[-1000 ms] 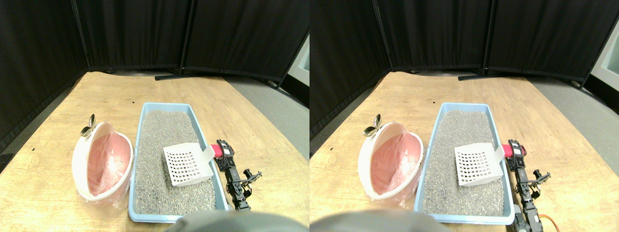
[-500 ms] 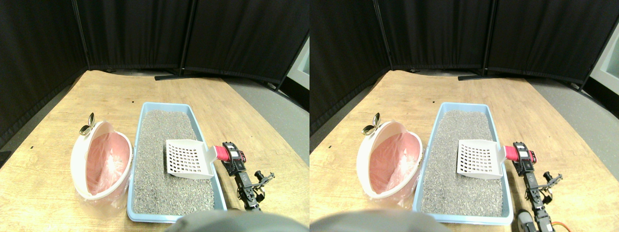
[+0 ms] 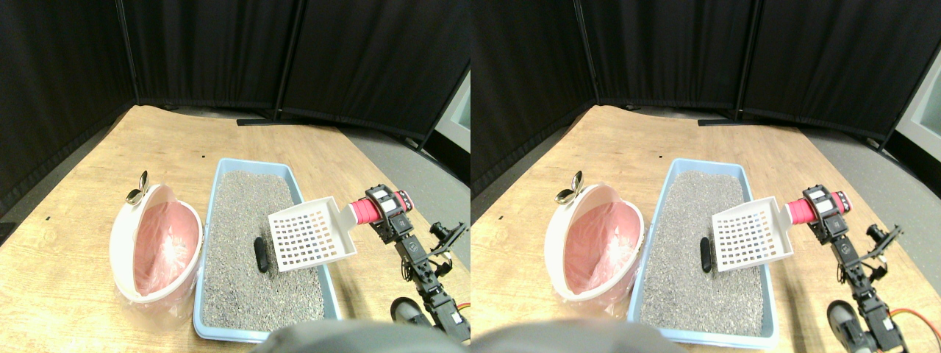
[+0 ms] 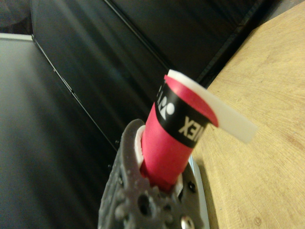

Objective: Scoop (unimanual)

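Scoop: my white plastic scoop (image 3: 309,233) has a flat slotted blade with a grid of small square holes and raised side walls; it is lifted clear of the litter, tilted, above the right side of the tray.
Handle: thick, round and wrapped in red (image 3: 364,211); in the wrist view the red wrap (image 4: 167,143) carries a black band with white lettering, of which only "NEX" can be read, and a white plastic strip juts past its end.
My gripper: my right gripper (image 3: 388,209) is clamped around the red handle, and the wrist view shows the handle seated between the dark grey jaw frames.
Litter tray: a light blue rectangular plastic tray (image 3: 208,278) with rounded corners, filled with coarse grey granules (image 3: 250,198).
Dark lump: a small black elongated piece (image 3: 259,254) lies on the litter, just beside the lower left corner of the blade and apart from it.
Bin: a round white bin (image 3: 120,254) lined with a thin, shiny pink bag (image 3: 163,246), touching the tray's left wall, with a metal clip (image 3: 137,190) on its far rim.
Floor: pale wood-grain board (image 3: 73,184), matte.
Backdrop: black cloth panels (image 3: 206,51) on dark frames.
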`<state>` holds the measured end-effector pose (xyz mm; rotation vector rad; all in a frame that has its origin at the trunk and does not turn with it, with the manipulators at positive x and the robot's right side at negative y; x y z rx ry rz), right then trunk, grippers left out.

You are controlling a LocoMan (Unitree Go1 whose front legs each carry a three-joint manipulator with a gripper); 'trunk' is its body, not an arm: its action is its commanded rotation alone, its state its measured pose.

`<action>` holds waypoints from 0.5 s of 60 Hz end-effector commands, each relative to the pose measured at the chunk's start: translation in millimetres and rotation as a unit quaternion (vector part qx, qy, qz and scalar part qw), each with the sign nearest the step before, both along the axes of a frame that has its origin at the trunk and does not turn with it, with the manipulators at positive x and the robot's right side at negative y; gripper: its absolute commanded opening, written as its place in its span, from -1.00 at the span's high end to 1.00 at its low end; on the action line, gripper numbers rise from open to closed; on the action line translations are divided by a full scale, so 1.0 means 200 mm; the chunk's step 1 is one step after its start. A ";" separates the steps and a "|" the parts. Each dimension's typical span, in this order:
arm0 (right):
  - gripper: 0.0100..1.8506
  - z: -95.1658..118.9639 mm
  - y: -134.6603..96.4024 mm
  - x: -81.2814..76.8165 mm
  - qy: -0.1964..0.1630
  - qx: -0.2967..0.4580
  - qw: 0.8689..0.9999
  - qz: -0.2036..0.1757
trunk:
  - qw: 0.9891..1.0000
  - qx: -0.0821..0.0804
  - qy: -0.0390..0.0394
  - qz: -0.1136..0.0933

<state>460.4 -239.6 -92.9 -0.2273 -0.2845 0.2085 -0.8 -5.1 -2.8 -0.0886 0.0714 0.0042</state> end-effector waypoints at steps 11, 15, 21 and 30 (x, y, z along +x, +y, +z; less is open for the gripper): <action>0.95 0.14 0.02 0.05 -0.029 -0.059 0.997 0.051 | 0.999 -0.031 0.012 0.026; 0.95 0.15 0.03 0.08 -0.019 -0.077 0.996 0.051 | 0.999 -0.037 0.015 0.031; 0.86 0.15 0.04 0.11 -0.014 -0.101 0.993 0.052 | 0.998 -0.043 0.021 0.039; 0.95 0.15 0.05 0.16 -0.014 -0.141 0.988 0.058 | 0.997 -0.051 0.029 0.047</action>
